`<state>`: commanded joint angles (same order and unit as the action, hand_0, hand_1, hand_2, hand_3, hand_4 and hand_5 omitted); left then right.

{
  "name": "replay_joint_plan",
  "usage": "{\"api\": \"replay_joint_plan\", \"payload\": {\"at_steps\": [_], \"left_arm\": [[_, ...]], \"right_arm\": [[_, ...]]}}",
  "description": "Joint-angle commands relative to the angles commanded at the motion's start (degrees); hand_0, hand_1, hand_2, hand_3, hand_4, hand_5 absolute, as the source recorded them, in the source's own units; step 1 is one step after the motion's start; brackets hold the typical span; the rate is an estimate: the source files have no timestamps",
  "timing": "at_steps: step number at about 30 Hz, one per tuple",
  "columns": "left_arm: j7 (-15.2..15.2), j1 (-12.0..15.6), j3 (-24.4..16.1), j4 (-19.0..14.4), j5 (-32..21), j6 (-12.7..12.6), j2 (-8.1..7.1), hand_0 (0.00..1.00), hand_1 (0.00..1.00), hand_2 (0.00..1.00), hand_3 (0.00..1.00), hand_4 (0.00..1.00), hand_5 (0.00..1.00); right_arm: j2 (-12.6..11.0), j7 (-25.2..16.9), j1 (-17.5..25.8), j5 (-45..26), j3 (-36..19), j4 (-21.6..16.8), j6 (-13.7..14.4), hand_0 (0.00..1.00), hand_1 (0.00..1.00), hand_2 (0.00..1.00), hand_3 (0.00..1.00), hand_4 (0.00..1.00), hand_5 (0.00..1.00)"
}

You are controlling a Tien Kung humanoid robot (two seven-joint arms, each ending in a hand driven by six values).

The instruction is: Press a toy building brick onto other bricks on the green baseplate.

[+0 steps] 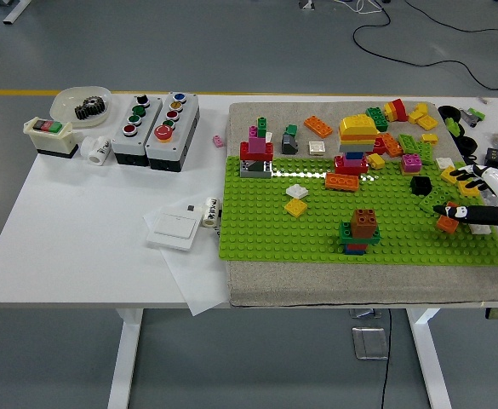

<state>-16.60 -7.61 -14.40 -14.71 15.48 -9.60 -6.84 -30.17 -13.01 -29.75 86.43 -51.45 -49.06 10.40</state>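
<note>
A: Here, at the right edge of the frame, the right hand [474,204] reaches in over the green baseplate [317,234]. What does it hold?

B: An orange brick [447,224] sits just under its dark fingertips [455,210], at the baseplate's right side. The fingers are not clamped on it.

A: And the target?

B: Probably the spot where the orange brick lies, at the right side of the baseplate, close to the hand. A tall stack [356,141] capped in yellow stands at upper centre.

A: What may go wrong?

B: The loose bricks [415,158] crowding the upper right lie near the hand, so a sweep could scatter them. A weak hold might drop the orange brick on the way. Pressing off-centre could leave the studs unmated. The baseplate rests on a grey mat [249,290] and could shift under a hard push

A: The left hand?

B: Not in view
</note>
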Motion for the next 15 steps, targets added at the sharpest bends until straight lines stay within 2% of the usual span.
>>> {"api": "replay_joint_plan", "payload": {"at_steps": [1, 6, 7, 15], "left_arm": [[0.0, 0.0, 0.0, 0.0, 0.0, 0.0, 0.0, 0.447, 0.564, 0.709, 0.74, 0.771, 0.812], [-0.02, -0.02, -0.03, 0.0, 0.06, 0.02, 0.0, 0.447, 0.564, 0.709, 0.74, 0.771, 0.812], [-0.04, -0.03, -0.06, -0.01, 0.09, 0.02, 0.01, 0.447, 0.563, 0.709, 0.74, 0.771, 0.812], [-0.01, -0.06, 0.01, 0.01, 0.05, 0.05, 0.0, 0.447, 0.564, 0.708, 0.741, 0.772, 0.812]], "right_arm": [[0.01, -0.03, 0.02, -2.23, 0.02, -0.03, -0.05, 0.702, 0.695, 0.75, 0.784, 0.985, 0.59], [0.03, 0.19, 0.36, -14.15, -0.23, -0.6, -2.17, 0.702, 0.695, 0.75, 0.784, 0.985, 0.59], [0.06, 0.45, 0.4, -16.76, -0.4, -0.65, -2.61, 0.706, 0.716, 0.764, 0.774, 0.974, 0.705], [0.1, 1.33, 0.67, -36.12, -1.47, -0.78, -4.06, 0.714, 0.719, 0.77, 0.779, 0.986, 0.728]]}}
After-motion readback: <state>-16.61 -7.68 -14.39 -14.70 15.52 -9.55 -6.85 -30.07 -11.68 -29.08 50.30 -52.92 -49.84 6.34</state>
